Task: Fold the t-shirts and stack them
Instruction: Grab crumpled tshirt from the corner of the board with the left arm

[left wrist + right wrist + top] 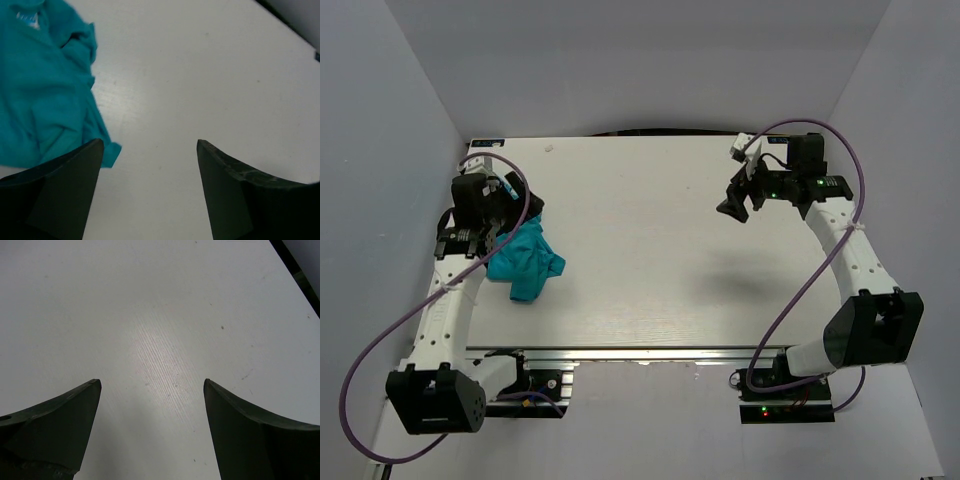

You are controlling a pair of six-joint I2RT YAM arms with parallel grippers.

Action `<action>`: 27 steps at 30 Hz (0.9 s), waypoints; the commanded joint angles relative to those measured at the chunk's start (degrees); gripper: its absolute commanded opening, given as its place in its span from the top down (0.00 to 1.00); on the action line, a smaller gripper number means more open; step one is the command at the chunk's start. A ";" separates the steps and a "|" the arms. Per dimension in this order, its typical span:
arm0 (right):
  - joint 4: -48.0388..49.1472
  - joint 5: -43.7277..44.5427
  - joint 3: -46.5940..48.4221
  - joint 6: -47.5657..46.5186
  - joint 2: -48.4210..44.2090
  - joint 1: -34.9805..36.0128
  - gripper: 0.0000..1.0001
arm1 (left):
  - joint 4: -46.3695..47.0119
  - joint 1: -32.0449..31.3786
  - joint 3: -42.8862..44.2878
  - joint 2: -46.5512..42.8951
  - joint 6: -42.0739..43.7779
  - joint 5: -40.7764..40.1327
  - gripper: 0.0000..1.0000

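Item one, t-shirt (525, 262): a single teal garment, crumpled in an unfolded heap on the table (650, 250), with no stack begun. Folding looks not yet started, which would explain why it lies bunched rather than spread. Item two, left gripper (149, 142): it hangs high beside the t-shirt with its jaws spread wide and nothing between them but bare tabletop. One finger's tip looks close to a loose corner of the cloth, but it is well above it and does not touch it. The placement suggests it is poised to take an edge. Item three, right gripper (152, 382): it is well apart from the t-shirt, across the table from it, with its jaws equally wide and empty. It is probably waiting until the cloth is brought within its reach. Notes on views: the overhead camera alone gives the whole heap, both arms, and the wide gap between the right gripper and the t-shirt. The left arm's body hides the edge of the cloth nearest it there. The left wrist camera supplies that edge, with its creases, the hanging corner and a pale label (27, 19) at the neck. The right wrist camera shows no cloth at all, only scuffed table surface.
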 commanded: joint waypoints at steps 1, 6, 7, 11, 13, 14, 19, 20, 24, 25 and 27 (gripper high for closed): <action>2.43 -6.13 -0.39 1.14 1.99 -0.26 0.11 | -11.82 -0.09 2.74 4.55 1.38 -7.39 0.17; 4.88 -6.31 -1.98 2.01 3.32 -0.26 0.11 | -18.51 -0.09 4.33 11.95 2.78 -12.39 0.25; 5.24 -6.40 -2.15 2.28 3.84 -0.17 0.10 | -18.86 -0.09 4.50 13.27 3.13 -13.36 0.27; 5.86 -7.10 -2.94 2.81 5.07 -0.26 0.10 | -18.08 -0.09 7.65 21.08 4.45 -16.09 0.35; 6.03 -7.10 -2.77 2.90 5.51 -0.26 0.11 | -16.94 -0.18 8.80 23.38 5.15 -16.18 0.40; 6.03 -7.10 -2.77 2.98 5.78 -0.17 0.11 | -16.06 -0.18 9.42 25.65 5.68 -16.27 0.41; 6.21 -6.58 -2.15 3.60 6.83 -0.26 0.11 | -15.00 -0.70 12.23 31.55 7.44 -14.78 0.49; 6.30 -6.49 -2.15 3.69 6.92 -0.17 0.11 | -14.83 -0.79 12.58 32.08 7.62 -14.86 0.49; 6.56 -5.88 -2.15 3.95 6.75 -0.26 0.11 | -15.00 -0.71 12.50 33.41 8.76 -15.21 0.49; 6.56 -5.61 -2.24 3.95 6.75 -0.26 0.11 | -15.18 -0.79 12.41 33.06 8.68 -15.74 0.48; 6.65 -5.35 -2.42 4.04 6.57 -0.26 0.11 | -15.53 -2.27 11.80 32.27 8.94 -16.35 0.48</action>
